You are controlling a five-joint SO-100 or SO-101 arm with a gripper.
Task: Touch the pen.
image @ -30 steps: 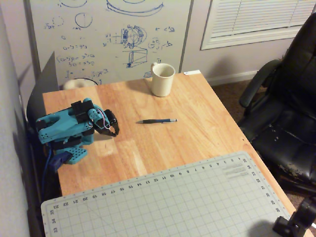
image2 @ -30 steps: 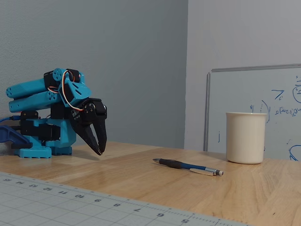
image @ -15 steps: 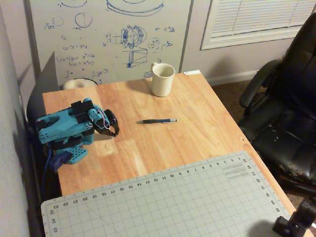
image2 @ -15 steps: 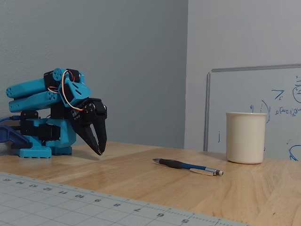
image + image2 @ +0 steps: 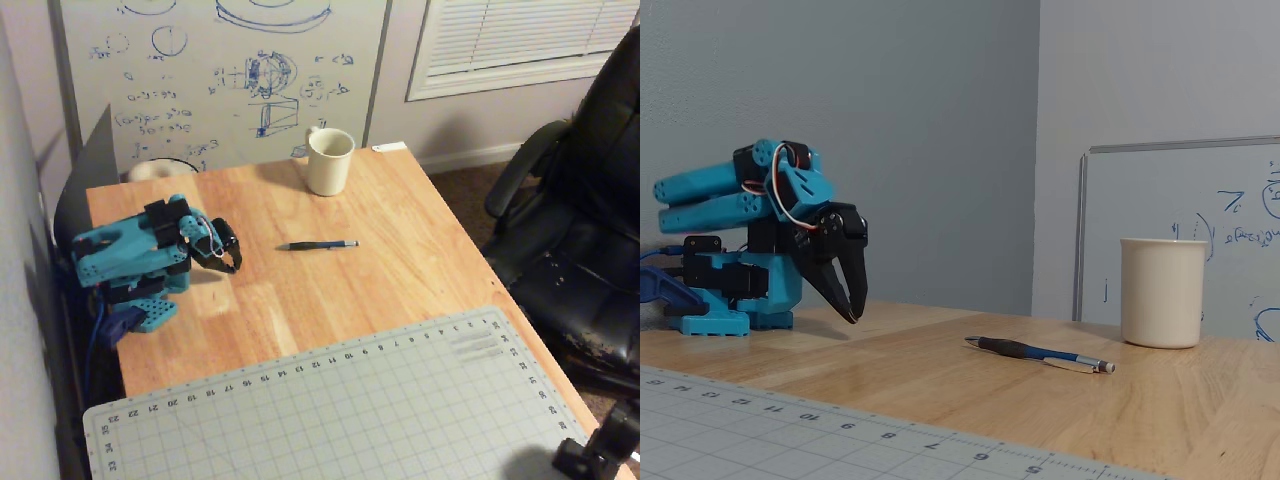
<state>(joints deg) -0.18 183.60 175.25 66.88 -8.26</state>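
Because it lies flat and alone mid-tabletop, well short of the cream ceramic mug (image 5: pixel 329 161) by the far edge, the slim dark-blue pen (image 5: pixel 319 245) offers an unobstructed target. The folded turquoise arm's black gripper (image 5: pixel 851 312) hangs empty near the overhead view's left edge, fingertips nearly together, well apart from the pen.

Slim dark pen (image 5: pixel 318 244) (image 5: pixel 1040 354) with light tip, flat on the wooden table, mid-surface.
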